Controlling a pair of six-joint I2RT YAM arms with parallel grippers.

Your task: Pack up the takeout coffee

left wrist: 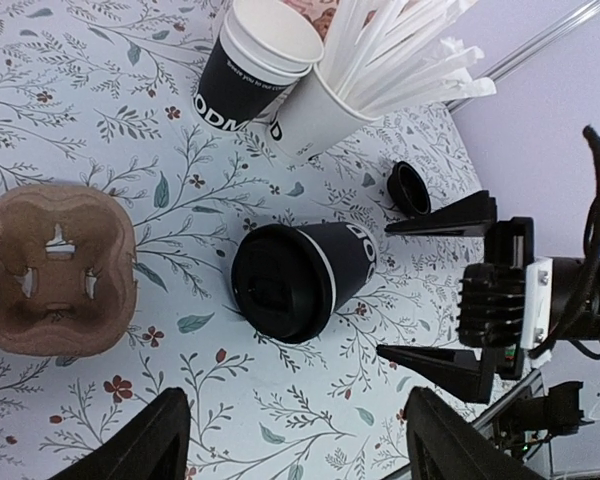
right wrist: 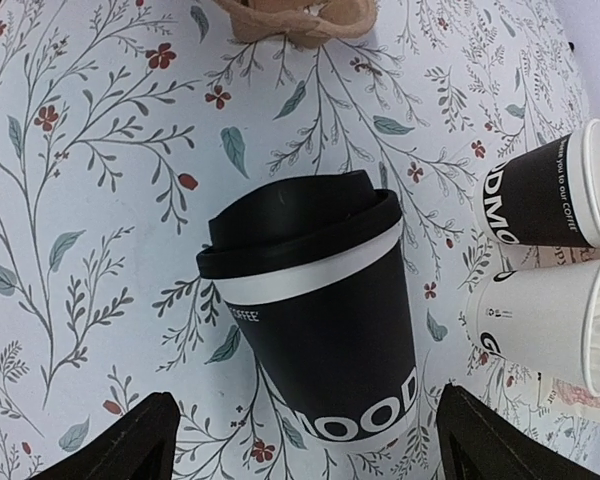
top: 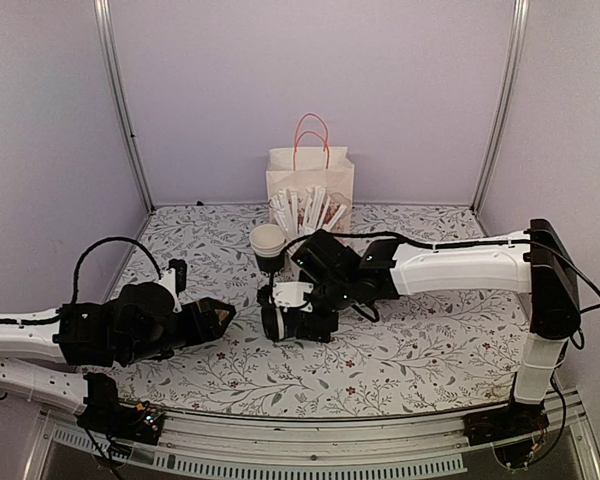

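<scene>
The takeout coffee point(left wrist: 300, 280), a black paper cup with a black lid, lies on its side on the flowered table point(left wrist: 130, 150). It also shows in the right wrist view as the takeout coffee point(right wrist: 320, 310) and from above as the takeout coffee point(top: 274, 323). My right gripper point(right wrist: 315, 450) is open, its fingers wide on either side of the cup's lower part without touching it. In the left wrist view the right gripper point(left wrist: 405, 290) points at the cup from the right. My left gripper point(left wrist: 295, 440) hangs open above the table near the cup, with nothing in it.
A brown cardboard cup carrier point(left wrist: 55, 270) lies left of the coffee. Behind stand a stack of lidless cups point(left wrist: 255, 60), a white cup of wrapped sticks point(left wrist: 320, 110) and a loose black lid point(left wrist: 410, 188). A paper bag point(top: 310, 180) with orange handles stands at the back wall.
</scene>
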